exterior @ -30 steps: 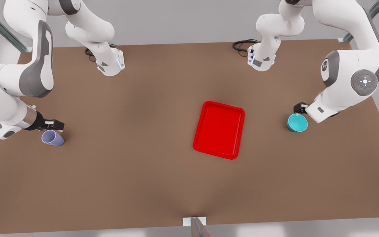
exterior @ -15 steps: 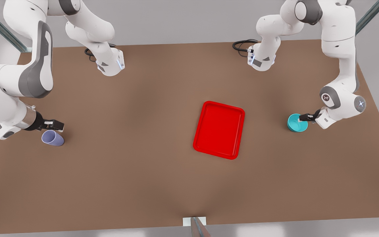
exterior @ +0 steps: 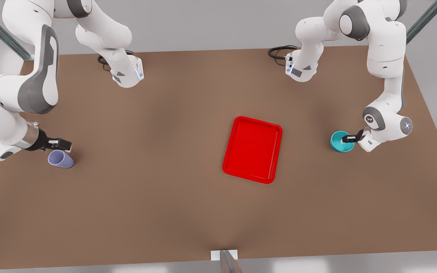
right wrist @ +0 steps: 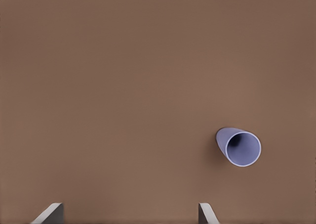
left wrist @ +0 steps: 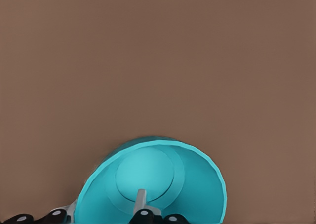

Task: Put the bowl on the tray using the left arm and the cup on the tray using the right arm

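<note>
The teal bowl [exterior: 340,142] [left wrist: 153,179] stands on the table at the front view's right. My left gripper [exterior: 349,139] [left wrist: 102,207] is open astride its rim on the side away from the tray, one finger [left wrist: 140,200] inside and the other outside. The lavender cup [exterior: 61,159] [right wrist: 239,146] stands mouth up at the front view's left. My right gripper [exterior: 61,144] [right wrist: 129,212] hovers just behind the cup, open wide, with nothing between its fingers. The red tray [exterior: 253,149] lies bare near the table's middle.
The two arm bases [exterior: 126,74] [exterior: 301,68] with black cables stand at the table's far edge. A small white bracket [exterior: 224,254] sits at the front edge. Bare brown tabletop [exterior: 157,151] lies between each object and the tray.
The left arm has swung down and round, and its gripper has come from behind the bowl onto its rim. The right gripper has edged slightly toward the front view's left. The cup has stayed put.
</note>
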Action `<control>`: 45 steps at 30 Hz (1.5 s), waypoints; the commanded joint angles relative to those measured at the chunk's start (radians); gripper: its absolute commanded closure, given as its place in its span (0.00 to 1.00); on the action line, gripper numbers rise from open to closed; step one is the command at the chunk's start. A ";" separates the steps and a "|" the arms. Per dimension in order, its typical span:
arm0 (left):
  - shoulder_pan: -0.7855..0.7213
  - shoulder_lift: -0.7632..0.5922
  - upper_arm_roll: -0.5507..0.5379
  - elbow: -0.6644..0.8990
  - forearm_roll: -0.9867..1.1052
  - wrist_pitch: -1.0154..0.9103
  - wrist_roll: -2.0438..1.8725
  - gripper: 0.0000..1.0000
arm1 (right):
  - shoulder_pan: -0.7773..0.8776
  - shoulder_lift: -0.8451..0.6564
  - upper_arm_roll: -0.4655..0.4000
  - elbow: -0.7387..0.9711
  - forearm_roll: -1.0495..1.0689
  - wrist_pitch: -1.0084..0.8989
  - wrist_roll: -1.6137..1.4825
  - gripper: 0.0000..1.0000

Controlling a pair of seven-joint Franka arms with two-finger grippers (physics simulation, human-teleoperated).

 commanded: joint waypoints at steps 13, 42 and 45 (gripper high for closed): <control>0.000 0.006 -0.008 0.014 -0.019 -0.014 -0.006 0.79 | -0.010 0.001 -0.003 0.000 0.005 -0.003 -0.005 0.00; -0.370 0.021 -0.350 0.155 -0.122 -0.172 -0.652 0.37 | -0.012 0.005 -0.003 0.002 0.006 -0.006 -0.008 0.00; -0.370 0.028 -0.350 0.156 -0.120 -0.169 -0.646 0.00 | -0.012 0.005 -0.003 0.002 0.006 -0.006 -0.008 0.00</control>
